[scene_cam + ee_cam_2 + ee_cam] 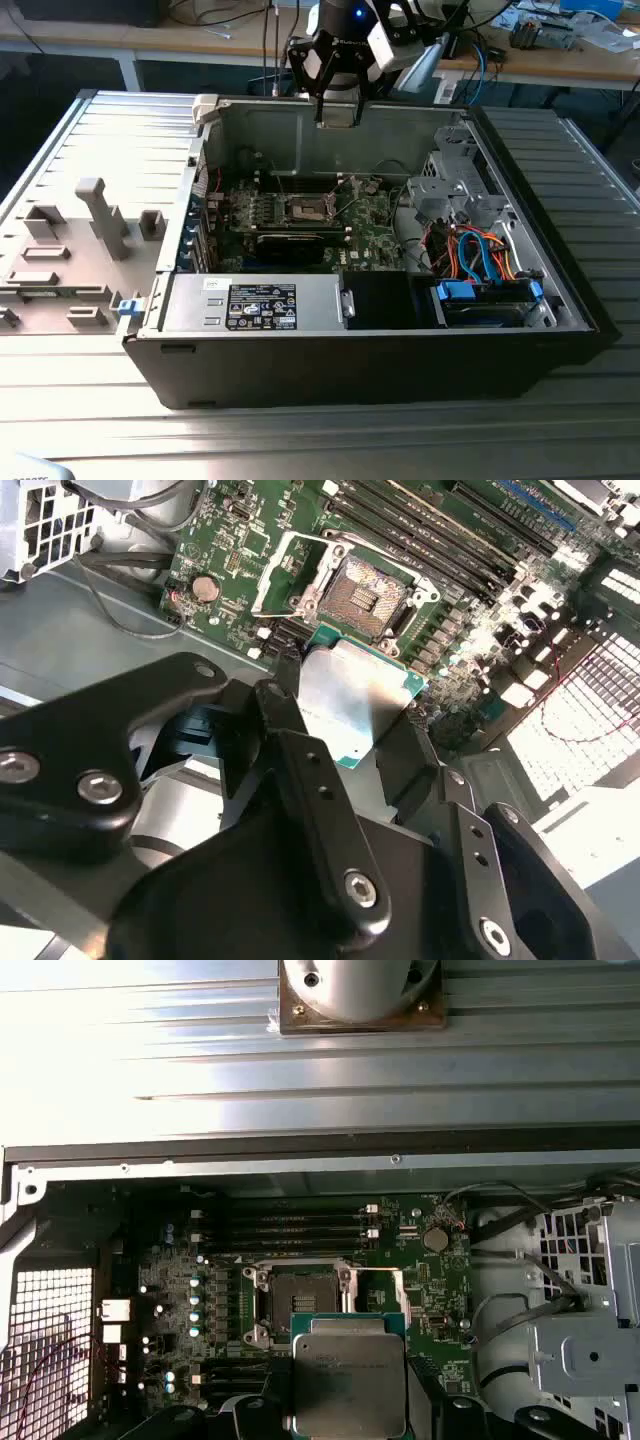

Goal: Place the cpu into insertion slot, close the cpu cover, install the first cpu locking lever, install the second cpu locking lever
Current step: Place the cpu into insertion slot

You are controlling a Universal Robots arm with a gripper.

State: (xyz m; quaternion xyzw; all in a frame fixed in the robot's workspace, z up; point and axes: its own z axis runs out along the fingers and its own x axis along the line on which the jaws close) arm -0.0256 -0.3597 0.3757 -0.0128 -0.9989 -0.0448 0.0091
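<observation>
Black two-finger gripper point(348, 730) clenched on the small flat square silver-grey cpu point(348, 1375), held level well above the open dark computer case point(300, 380), with the empty dark-centred, silver-rimmed square insertion slot point(300, 1295) lower down, not yet directly beneath the chip.

Exterior far; wrist views close; sharing insertion slot point(305, 208) point(365, 590) point(300, 1295)

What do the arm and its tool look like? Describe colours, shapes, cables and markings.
The tool is matte black: angular linked bars and flat fingers, fastened with silver screws. In the exterior view its black body joins a white and grey wrist with a small blue light.
</observation>
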